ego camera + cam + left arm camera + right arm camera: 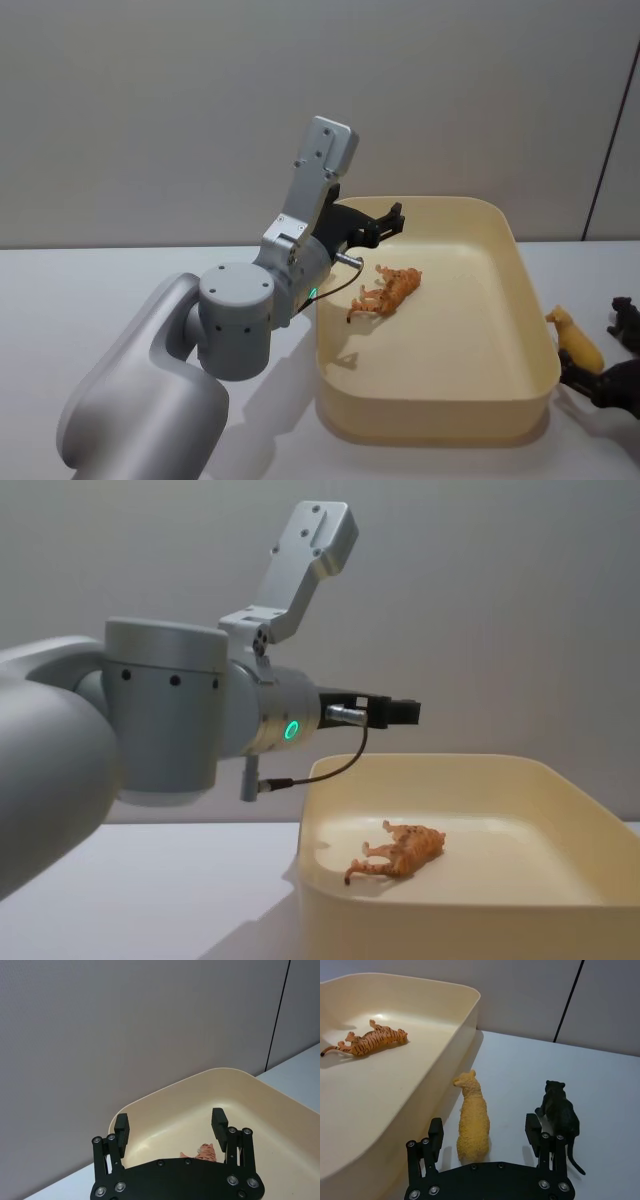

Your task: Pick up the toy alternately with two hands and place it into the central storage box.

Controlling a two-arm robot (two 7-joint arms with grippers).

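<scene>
Body: left arm (160,370), bulky, rounded, silver-grey, with green ring light (291,729) and thin black cable (345,763) on metal plug (342,712); left gripper (170,1121) and right gripper (484,1126), black, flat fingers (121,1129), round silver screws (231,1180) on base plates (490,1182).

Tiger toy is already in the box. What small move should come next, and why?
Probably lower the right pincer onto the yellow toy animal and close. It hovers open over that toy, which is on the table beside the box; the left pincer is open and empty above the box.
</scene>
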